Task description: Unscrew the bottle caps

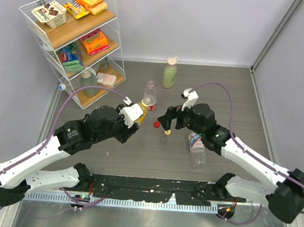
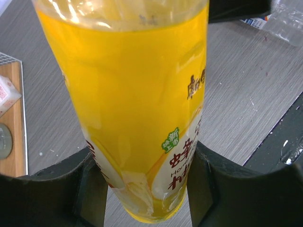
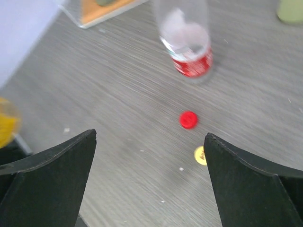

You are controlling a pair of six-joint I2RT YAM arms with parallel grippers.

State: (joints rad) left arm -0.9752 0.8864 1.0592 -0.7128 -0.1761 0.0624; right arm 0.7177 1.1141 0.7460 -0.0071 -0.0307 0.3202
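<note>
While the wire shelf rack [image 1: 73, 39] stands well off to the far left of the red-labelled clear bottle [image 3: 187, 42], the left gripper [image 2: 147, 194] is clamped around the lower body of a yellow bottle [image 2: 137, 104], just beside that landmark on its near-left. The right gripper [image 3: 149, 142], on its near-right, is spread wide and holds nothing, and a clear blue-labelled bottle [image 1: 196, 147] lies on its side farther out that way. The red cap [image 3: 188, 119] lies loose on the table [image 1: 232, 99] near the red-labelled bottle's near side, and the yellow cap [image 3: 200, 155] lies just beside it, slightly farther from that bottle.
</note>
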